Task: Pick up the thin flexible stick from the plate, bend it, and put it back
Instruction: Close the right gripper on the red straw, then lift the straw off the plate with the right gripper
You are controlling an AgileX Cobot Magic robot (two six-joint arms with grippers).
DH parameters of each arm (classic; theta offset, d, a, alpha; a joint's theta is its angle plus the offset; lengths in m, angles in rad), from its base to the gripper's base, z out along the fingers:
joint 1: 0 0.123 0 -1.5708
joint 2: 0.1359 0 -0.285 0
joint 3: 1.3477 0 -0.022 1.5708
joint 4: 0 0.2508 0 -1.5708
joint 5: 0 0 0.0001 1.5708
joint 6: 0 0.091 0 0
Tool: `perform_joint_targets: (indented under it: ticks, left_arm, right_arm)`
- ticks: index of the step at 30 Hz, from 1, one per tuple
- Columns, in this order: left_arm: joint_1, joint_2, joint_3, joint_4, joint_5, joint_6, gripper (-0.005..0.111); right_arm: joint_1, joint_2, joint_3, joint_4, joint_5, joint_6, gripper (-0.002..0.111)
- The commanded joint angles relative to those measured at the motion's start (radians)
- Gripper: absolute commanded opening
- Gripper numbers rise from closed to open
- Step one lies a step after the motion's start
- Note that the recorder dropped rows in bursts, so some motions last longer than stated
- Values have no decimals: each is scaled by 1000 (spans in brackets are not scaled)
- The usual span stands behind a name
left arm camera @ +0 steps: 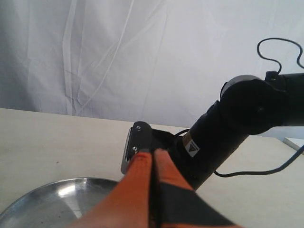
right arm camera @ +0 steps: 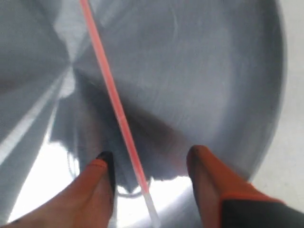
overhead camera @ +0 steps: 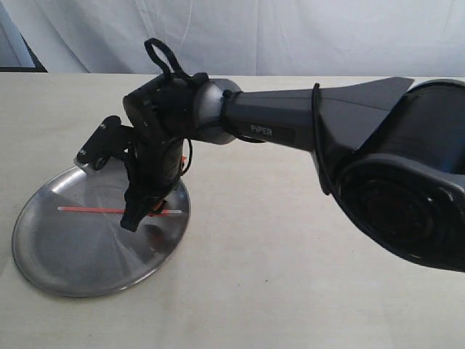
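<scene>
The thin red-orange stick (overhead camera: 87, 210) lies flat across the shiny steel plate (overhead camera: 73, 262), its pale end toward the plate's right rim. My right gripper (overhead camera: 142, 214) reaches over from the right and hangs low above that end. In the right wrist view the right gripper (right arm camera: 151, 156) is open, one orange finger on each side of the stick (right arm camera: 111, 95), just off the plate's surface (right arm camera: 213, 71). My left gripper (left arm camera: 152, 154) is shut with nothing in it, raised beside the plate (left arm camera: 47, 199) and facing the right arm; it does not show in the exterior view.
The plate sits at the front left of a beige table (overhead camera: 290, 254). The right arm's black body (overhead camera: 378, 160) stretches across the table's right half. A white cloth (overhead camera: 290, 36) hangs behind the table.
</scene>
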Motion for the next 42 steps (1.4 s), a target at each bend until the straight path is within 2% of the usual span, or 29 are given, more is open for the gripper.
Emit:
perform_joint_targets:
  ticks: [1, 3, 4, 5, 7, 8, 23, 29, 42]
  left_arm:
    - [-2, -3, 4, 3, 8, -2, 0]
    - [-2, -3, 4, 3, 8, -2, 0]
    - [-2, -3, 4, 3, 8, -2, 0]
    - [-2, -3, 4, 3, 8, -2, 0]
    - [-2, -3, 4, 3, 8, -2, 0]
    - [-2, -3, 4, 3, 8, -2, 0]
    - [-2, -3, 4, 3, 8, -2, 0]
    - [-2, -3, 4, 3, 8, -2, 0]
    - [-2, -3, 4, 3, 8, -2, 0]
  right_arm:
    - [-4, 30, 3, -50, 2, -1, 48]
    - [-4, 46, 3, -50, 2, -1, 47]
    - [-4, 61, 3, -55, 12, -1, 41]
    - [-4, 66, 3, -55, 19, -1, 33]
    - [-4, 73, 3, -55, 34, -1, 1]
    - [-4, 71, 3, -55, 34, -1, 0]
    - [-4, -107, 3, 33, 25, 19, -1]
    - [-4, -146, 15, 99, 114, 19, -1]
    - [-4, -389, 259, 327, 112, -52, -1]
